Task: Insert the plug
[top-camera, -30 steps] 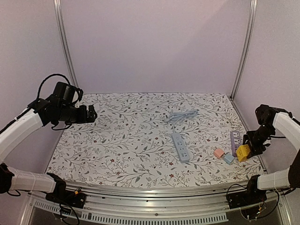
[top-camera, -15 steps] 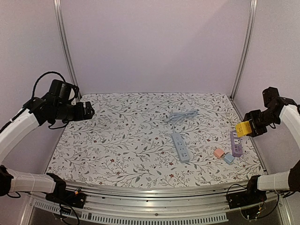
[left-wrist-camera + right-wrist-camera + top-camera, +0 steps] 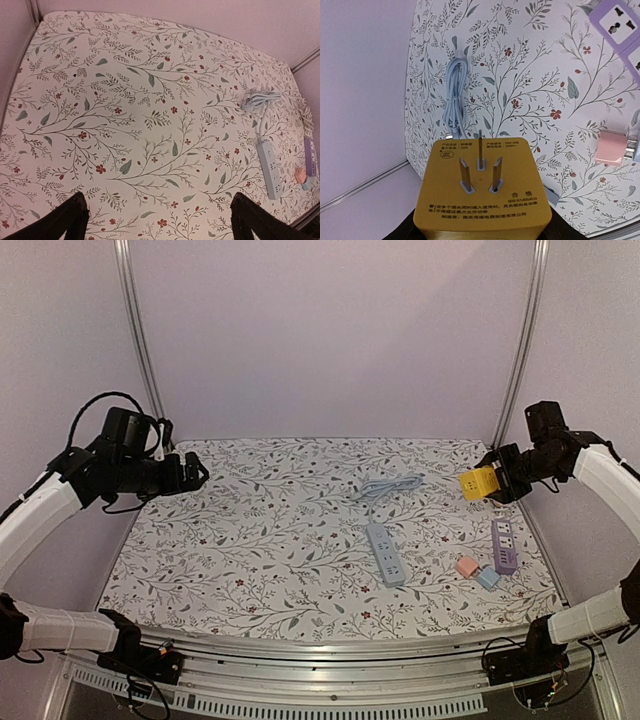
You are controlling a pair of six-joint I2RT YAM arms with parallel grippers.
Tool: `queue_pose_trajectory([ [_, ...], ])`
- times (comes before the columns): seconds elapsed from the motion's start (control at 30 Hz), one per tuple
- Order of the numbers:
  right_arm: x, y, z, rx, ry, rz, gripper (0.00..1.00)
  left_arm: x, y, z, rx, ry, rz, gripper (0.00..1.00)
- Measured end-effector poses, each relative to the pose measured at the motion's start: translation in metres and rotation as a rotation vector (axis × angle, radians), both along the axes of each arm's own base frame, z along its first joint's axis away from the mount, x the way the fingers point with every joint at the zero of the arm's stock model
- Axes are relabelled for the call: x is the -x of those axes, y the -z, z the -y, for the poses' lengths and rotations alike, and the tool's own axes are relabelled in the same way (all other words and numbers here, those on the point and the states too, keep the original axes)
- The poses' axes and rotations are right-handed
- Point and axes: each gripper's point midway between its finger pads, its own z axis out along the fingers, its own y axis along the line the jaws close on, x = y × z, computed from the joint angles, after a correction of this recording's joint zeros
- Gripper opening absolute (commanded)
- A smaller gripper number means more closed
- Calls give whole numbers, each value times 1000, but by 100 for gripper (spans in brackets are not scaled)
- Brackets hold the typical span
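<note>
A yellow three-pin plug [image 3: 477,483] hangs in the air over the table's right side, and my right gripper [image 3: 487,483] is shut on it. In the right wrist view the plug [image 3: 485,200] fills the lower middle, with its pins pointing toward the camera. A light blue power strip [image 3: 385,553] lies flat at centre right of the floral cloth, its cable coiled [image 3: 385,486] behind it. The strip [image 3: 267,167] also shows at the right of the left wrist view. My left gripper [image 3: 197,476] hovers open over the far left, with nothing between its fingers [image 3: 70,222].
A purple power strip [image 3: 503,545] lies near the right edge, with a pink adapter [image 3: 466,566] and a small blue adapter [image 3: 487,578] just in front of it. Metal frame posts [image 3: 518,340] and lilac walls close in the table on three sides.
My right gripper has lifted the yellow plug from beside the purple strip and carried it up, back and leftward. The left arm shifted only slightly.
</note>
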Motion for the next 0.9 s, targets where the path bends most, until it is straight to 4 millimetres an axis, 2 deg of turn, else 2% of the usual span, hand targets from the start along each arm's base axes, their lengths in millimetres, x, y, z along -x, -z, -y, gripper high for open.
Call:
queue_pose_trajectory([
  [0.27, -31, -21, -70, -71, -207, 130, 0, -7, -22, 25, 79, 71, 88, 99],
  [0.47, -42, -44, -114, -162, -386, 280, 0, -2, -39, 57, 120, 167, 160, 99],
  [0.7, -37, -69, -141, -232, -571, 444, 0, 6, -71, 87, 156, 259, 292, 99],
  [0.9, -31, -72, -150, -267, -646, 496, 0, 18, -79, 123, 137, 348, 348, 99],
])
